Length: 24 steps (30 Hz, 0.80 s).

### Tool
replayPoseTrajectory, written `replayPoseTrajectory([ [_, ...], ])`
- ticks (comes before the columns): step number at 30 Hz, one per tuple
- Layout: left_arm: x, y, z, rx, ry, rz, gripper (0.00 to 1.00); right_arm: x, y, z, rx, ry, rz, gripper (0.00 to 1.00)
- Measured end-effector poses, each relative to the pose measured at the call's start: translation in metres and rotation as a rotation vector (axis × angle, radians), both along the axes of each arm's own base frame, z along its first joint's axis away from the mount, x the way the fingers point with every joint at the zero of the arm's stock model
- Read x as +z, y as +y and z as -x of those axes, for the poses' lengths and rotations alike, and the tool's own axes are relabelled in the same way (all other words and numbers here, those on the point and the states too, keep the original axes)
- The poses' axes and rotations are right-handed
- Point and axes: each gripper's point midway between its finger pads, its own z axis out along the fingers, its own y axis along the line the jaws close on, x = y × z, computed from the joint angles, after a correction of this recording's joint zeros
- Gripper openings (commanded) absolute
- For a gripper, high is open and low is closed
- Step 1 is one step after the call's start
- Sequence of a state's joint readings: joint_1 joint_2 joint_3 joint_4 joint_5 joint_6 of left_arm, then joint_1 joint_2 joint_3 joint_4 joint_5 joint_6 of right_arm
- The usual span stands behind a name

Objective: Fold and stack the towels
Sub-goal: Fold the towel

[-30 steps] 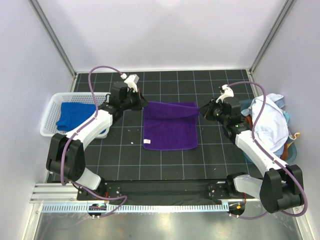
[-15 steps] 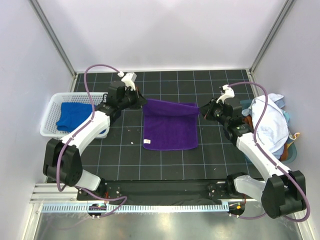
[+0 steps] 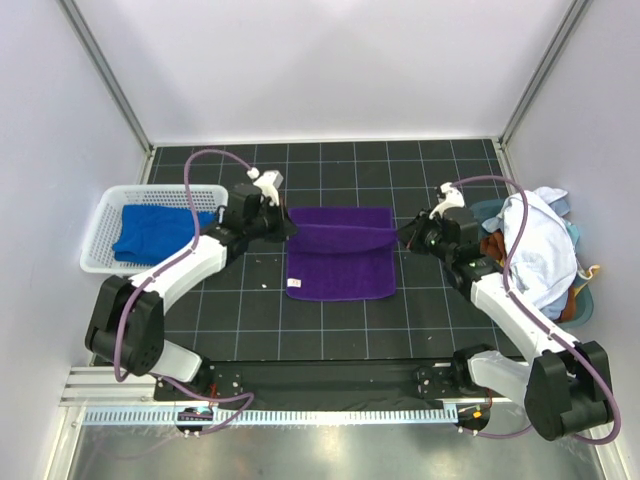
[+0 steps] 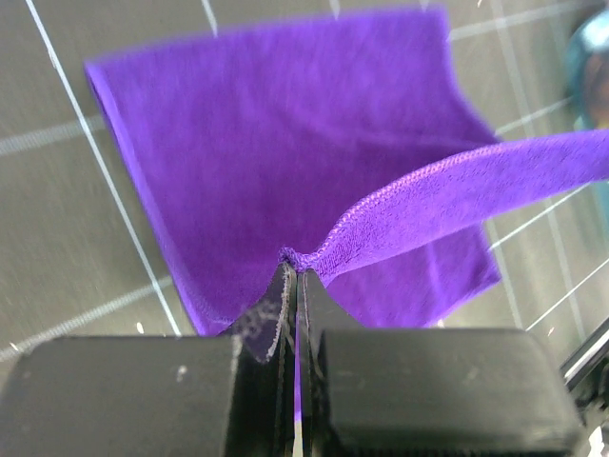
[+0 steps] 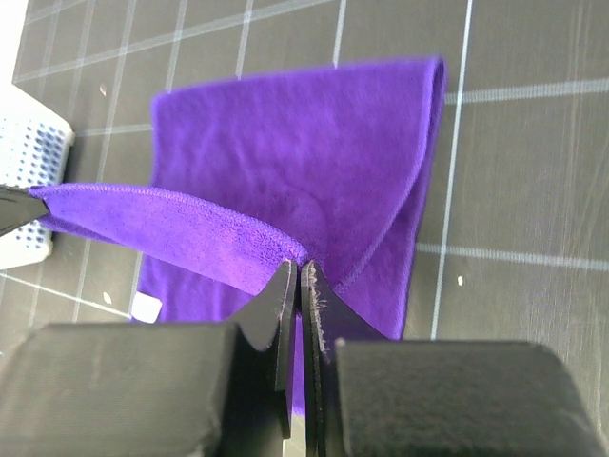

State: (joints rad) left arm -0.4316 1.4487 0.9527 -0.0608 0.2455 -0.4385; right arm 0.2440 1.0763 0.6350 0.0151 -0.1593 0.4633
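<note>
purple towel (image 3: 340, 270) pinched at both corners

far left, the blue towel (image 3: 150, 228) sits in the white basket (image 3: 95, 255). left fingers (image 4: 271, 324) clamp one purple towel corner, the rest flat on the surface (image 3: 330, 330). the lifted edge stretches across to the right fingers (image 5: 319, 324), pinched shut on the other corner. white towel (image 3: 535, 250) heaped far right.

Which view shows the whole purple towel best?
Top external: the towel lies fully in frame, its far edge lifted between the left pincer and the right pincer. Each wrist view shows only part of it, close up: the hem pinched in shut jaws, with the flat layer beneath.
</note>
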Motion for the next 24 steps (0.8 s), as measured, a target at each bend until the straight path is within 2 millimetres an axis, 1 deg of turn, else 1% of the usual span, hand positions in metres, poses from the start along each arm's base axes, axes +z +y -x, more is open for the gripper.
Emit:
replayPoseTrajectory([
  [3,-0.023,0.002,0.013,-0.008,0.048,-0.024,0.00,-0.017,0.001,0.008,0.005,0.036,0.002,0.01],
  [5,-0.032,0.004,0.019,-0.010,0.068,-0.033,0.00,-0.031,0.002,0.015,0.010,0.065,0.006,0.01],
  [9,-0.042,0.006,0.024,-0.009,0.084,-0.041,0.00,-0.052,0.003,0.027,0.020,0.109,0.015,0.01],
  [12,-0.048,0.008,0.027,-0.006,0.093,-0.048,0.00,-0.063,0.004,0.034,0.024,0.130,0.022,0.01],
  [14,-0.049,0.008,0.028,-0.005,0.096,-0.050,0.00,-0.067,0.004,0.037,0.027,0.141,0.026,0.01],
  [17,-0.047,0.008,0.028,-0.004,0.093,-0.045,0.00,-0.068,0.004,0.037,0.025,0.141,0.029,0.01],
  [20,-0.042,0.007,0.028,-0.005,0.080,-0.037,0.01,-0.068,0.004,0.037,0.023,0.141,0.032,0.02],
  [24,-0.035,0.003,0.031,-0.014,0.063,-0.029,0.01,-0.065,0.002,0.038,0.017,0.135,0.034,0.06],
])
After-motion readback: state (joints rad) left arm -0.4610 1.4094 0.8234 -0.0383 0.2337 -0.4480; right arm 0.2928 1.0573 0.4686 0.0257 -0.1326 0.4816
